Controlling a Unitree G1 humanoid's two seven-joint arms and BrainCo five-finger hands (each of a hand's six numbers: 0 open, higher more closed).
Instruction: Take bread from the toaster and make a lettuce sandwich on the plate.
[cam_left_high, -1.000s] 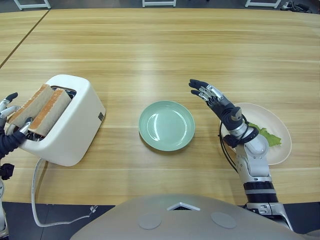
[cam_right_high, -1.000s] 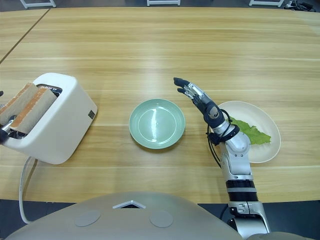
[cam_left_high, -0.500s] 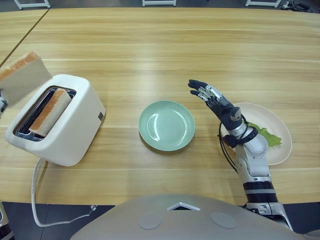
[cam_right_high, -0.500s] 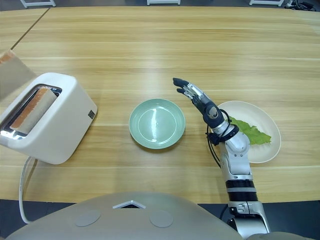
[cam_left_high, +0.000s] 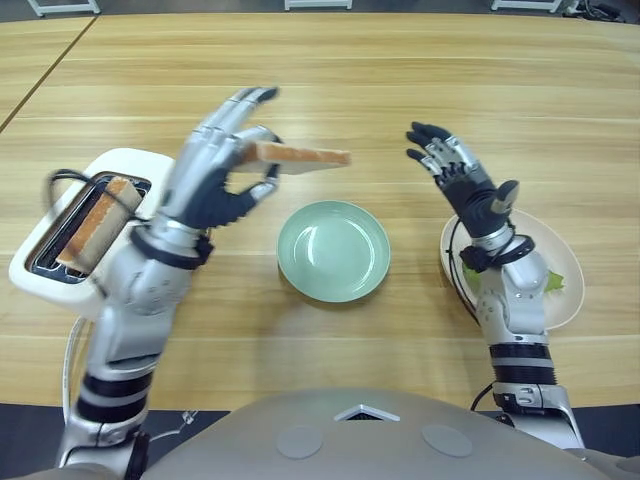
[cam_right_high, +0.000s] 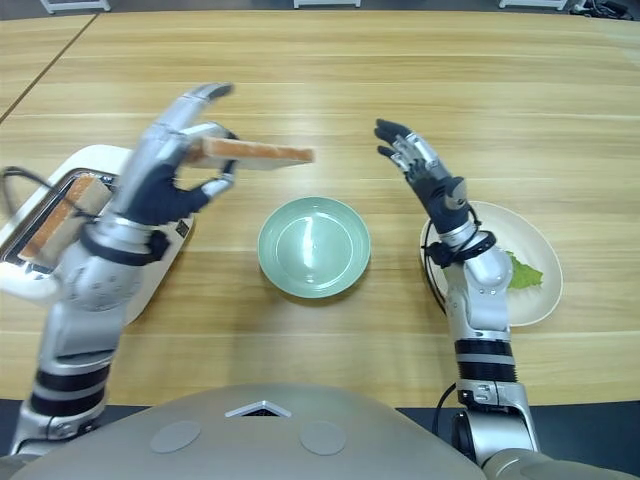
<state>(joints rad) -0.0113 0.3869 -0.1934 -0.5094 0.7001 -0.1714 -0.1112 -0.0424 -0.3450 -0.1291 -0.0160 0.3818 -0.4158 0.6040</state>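
My left hand (cam_left_high: 215, 170) holds a slice of toasted bread (cam_left_high: 300, 156) flat in the air, just above and to the left of the empty green plate (cam_left_high: 333, 250). The white toaster (cam_left_high: 70, 235) stands at the left edge, and a second bread slice (cam_left_high: 98, 222) sticks out of its slot. My right hand (cam_left_high: 457, 178) is raised to the right of the green plate with fingers spread and nothing in it. Behind its forearm a cream plate (cam_left_high: 558, 290) carries a green lettuce leaf (cam_right_high: 524, 273).
A white power cord (cam_left_high: 72, 350) runs from the toaster down to the table's near edge. The wooden table (cam_left_high: 400, 80) stretches bare toward the far side.
My left hand pulled one slice out of the toaster and swung it right, from the left edge to beside the green plate. My right hand rose and shifted slightly right.
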